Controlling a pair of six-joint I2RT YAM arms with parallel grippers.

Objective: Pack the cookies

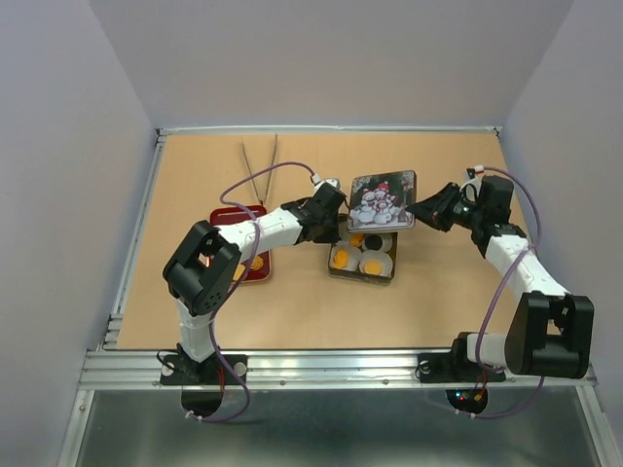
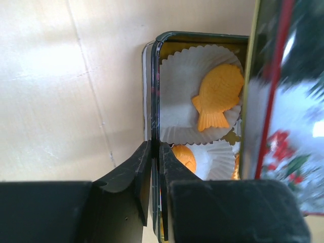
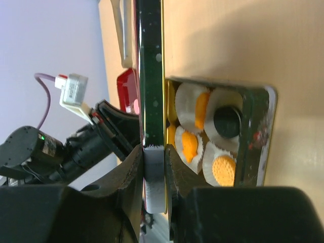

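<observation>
Overhead, lid (image 1: 382,200) partly over tin (image 1: 361,278) of cookies (image 1: 344,258) — tray (image 1: 226,216), tongs (image 1: 259,170) leftward

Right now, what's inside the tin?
Visible: white paper cups holding orange cookies and one dark cookie. The snowman lid, held by the right gripper, overhangs the far part of the tin; whatever lies under it is hidden.

Left tool (image 2: 156,152) and right tool (image 3: 154,152) are clamped.

cookies (image 2: 218,96) orange, one dark | cups (image 2: 177,83) white | lid (image 1: 382,201) snowman print | tin (image 2: 156,76) dark green
</observation>
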